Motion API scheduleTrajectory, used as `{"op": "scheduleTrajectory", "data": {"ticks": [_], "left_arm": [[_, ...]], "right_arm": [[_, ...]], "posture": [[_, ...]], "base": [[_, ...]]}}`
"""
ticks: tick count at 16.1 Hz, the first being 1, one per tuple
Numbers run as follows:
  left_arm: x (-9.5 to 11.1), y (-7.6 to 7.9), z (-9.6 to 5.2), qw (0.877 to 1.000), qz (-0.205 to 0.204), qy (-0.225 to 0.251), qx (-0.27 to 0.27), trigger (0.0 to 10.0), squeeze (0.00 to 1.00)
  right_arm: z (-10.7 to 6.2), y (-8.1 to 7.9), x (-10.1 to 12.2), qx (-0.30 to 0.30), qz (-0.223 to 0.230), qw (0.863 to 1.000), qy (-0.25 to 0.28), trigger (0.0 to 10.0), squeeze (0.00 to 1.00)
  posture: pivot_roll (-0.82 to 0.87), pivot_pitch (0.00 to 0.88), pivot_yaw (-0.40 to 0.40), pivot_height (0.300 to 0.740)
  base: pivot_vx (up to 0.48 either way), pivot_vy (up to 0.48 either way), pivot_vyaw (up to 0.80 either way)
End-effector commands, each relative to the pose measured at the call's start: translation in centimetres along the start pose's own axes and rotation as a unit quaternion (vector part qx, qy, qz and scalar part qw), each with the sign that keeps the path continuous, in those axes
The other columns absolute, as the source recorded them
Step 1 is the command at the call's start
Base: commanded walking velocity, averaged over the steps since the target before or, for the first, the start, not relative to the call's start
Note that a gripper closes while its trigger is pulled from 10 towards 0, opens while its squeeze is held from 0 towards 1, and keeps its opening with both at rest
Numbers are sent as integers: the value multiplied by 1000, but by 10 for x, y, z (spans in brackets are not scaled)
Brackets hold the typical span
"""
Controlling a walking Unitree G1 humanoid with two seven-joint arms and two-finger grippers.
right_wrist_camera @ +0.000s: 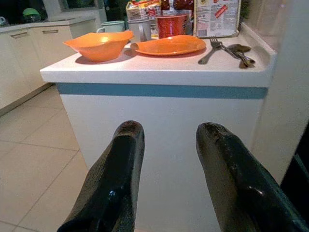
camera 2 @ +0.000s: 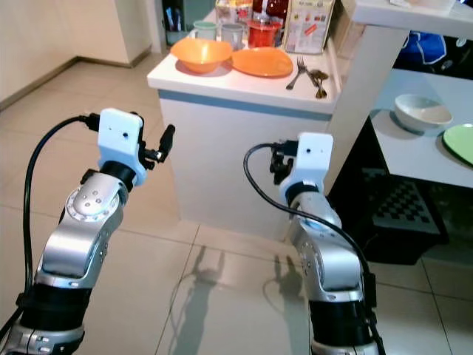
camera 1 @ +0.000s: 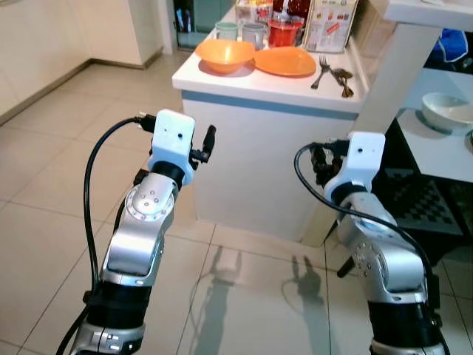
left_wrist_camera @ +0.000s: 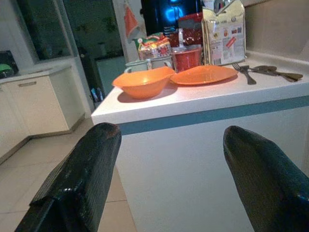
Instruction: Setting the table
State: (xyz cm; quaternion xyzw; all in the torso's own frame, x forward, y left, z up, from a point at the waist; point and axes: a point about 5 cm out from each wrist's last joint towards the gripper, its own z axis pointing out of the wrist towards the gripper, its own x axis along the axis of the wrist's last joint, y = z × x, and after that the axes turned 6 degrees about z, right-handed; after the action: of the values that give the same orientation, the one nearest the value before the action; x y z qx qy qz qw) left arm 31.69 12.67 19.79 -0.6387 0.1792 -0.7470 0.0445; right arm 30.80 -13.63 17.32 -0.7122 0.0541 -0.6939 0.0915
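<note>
A robot stands before a white surface (camera 1: pixel 273 85) with both arms raised, well short of it. The left hand (left_wrist_camera: pixel 169 179) has its fingers wide apart and holds nothing. On the surface, from left to right, sit an orange bowl (camera 1: pixel 225 55), an orange plate (camera 1: pixel 285 61), then a fork (camera 1: pixel 321 72) and spoon (camera 1: pixel 342 78) lying side by side. The right hand (right_wrist_camera: pixel 166 169) is parted too, and empty. This looks like the approach step; next the robot likely needs to step closer and reach for a dish. The head views alone show a second table to the right with a white bowl (camera 2: pixel 421 111).
</note>
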Motion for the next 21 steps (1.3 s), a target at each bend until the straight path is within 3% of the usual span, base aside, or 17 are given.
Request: {"op": "scheduleTrajectory", "data": {"ticks": [1, 21], "left_arm": [[7, 1, 1, 1000, 1, 15, -8, 10000, 0], [8, 0, 1, 1000, 6, 24, -16, 10000, 0]], "right_arm": [[3, -1, 8, 5, -8, 1000, 16, 10000, 0], [9, -4, 14, 13, -8, 999, 29, 10000, 0]], "posture": [[4, 0, -23, 740], [14, 0, -28, 740]], "base": [[315, 0, 0], [339, 0, 0]]}}
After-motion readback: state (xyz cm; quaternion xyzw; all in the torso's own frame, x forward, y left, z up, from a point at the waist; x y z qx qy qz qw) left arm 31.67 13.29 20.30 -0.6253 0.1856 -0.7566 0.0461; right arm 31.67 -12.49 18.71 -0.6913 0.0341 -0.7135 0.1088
